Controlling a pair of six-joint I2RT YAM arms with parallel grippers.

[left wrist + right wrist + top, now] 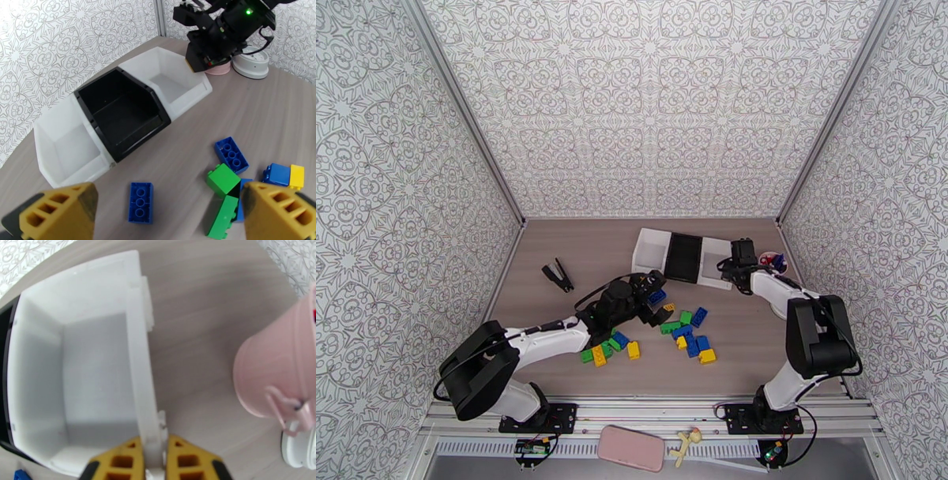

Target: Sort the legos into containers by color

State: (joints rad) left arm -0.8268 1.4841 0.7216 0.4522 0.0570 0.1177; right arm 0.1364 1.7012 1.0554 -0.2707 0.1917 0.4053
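Three joined containers (pixel 683 257) are being shown bare inside, so none of the legos (pixel 699 316) can be counted as sorted; they are being left scattered mid-table, in front of the bins. At the far left, open tabletop (pixel 553 324) is being offered around a small black tool (pixel 558 276), giving the left arm room to swing. The left gripper (pixel 166 211) is being held with its fingers wide apart and nothing between them, above a blue brick (pixel 140 201) lying near the left white bin (pixel 67 147). Further right, bricks are being crowded in touching clusters, so a poorly aimed descent could drag a green neighbour along. At the right, the right gripper (pixel 156 456) is being pressed together on the outer wall of the right white bin (pixel 138 358). Any lift there could tip or slide the whole row, since the bins are joined. The pink cup (pixel 272 370) is being left just beside that wall, so little room is being given, and it could be knocked.
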